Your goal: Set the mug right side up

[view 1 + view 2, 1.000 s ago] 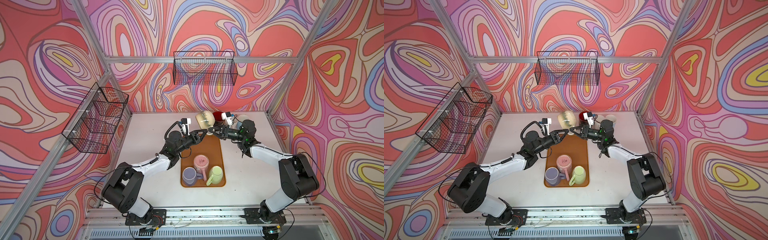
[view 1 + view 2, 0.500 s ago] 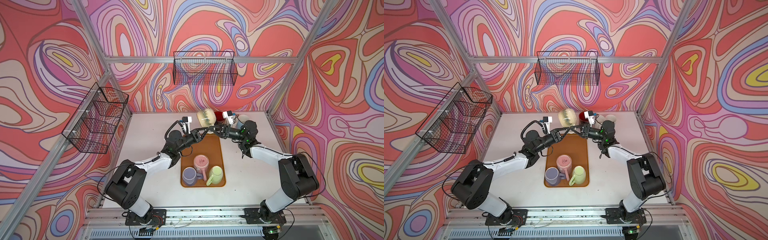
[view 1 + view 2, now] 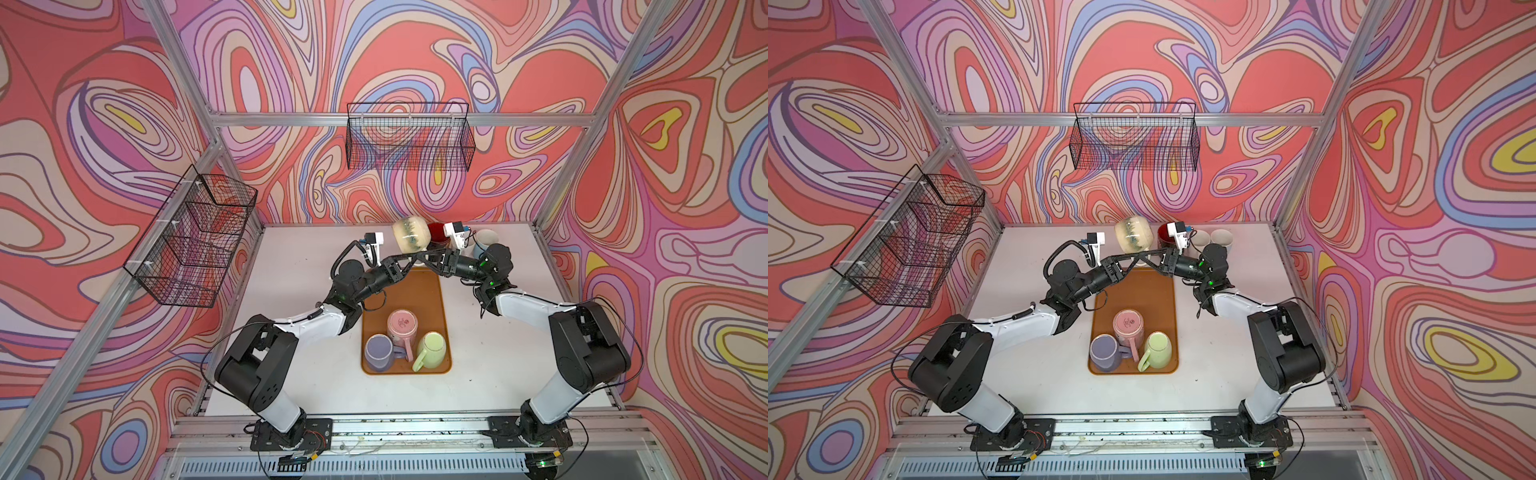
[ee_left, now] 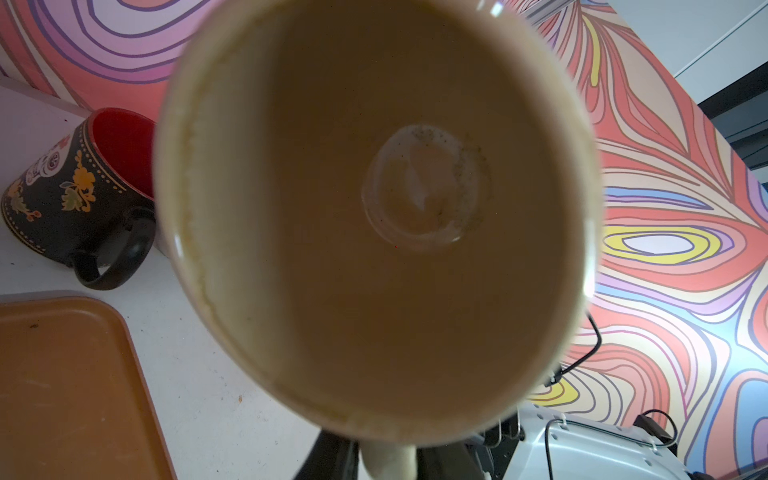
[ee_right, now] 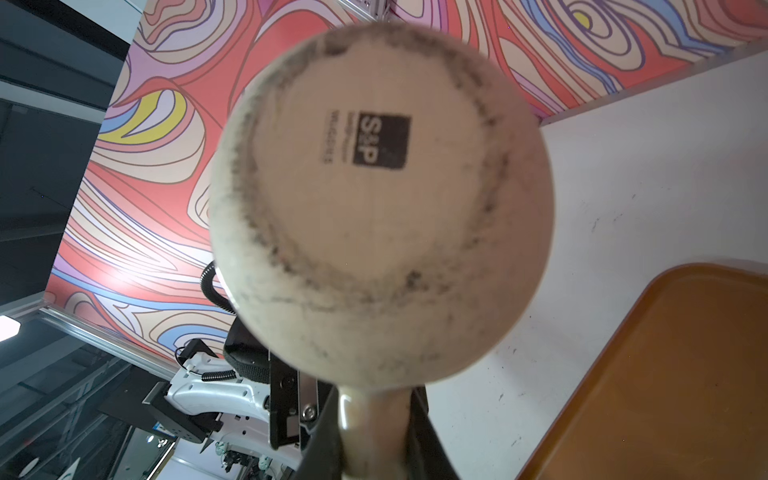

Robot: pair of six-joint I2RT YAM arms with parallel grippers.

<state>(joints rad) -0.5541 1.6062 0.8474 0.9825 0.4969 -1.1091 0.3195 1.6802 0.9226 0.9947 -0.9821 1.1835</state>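
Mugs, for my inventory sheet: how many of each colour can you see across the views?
cream mug: 1
black-and-red mug: 1
pink mug: 1
purple mug: 1
green mug: 1
pale cups: 2
total: 7

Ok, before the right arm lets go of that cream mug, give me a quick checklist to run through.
1. Right pincer shut on the cream mug by its handle: ok.
2. Left pincer gripping the same handle: cannot tell; its fingers flank it, contact unclear.
3. Mug right side up: not ok; it lies sideways in the air, mouth toward the left wrist camera.
4. Gap to the black mug: cannot tell.
5. Bare landing spot on the orange tray: ok; its far end is free.
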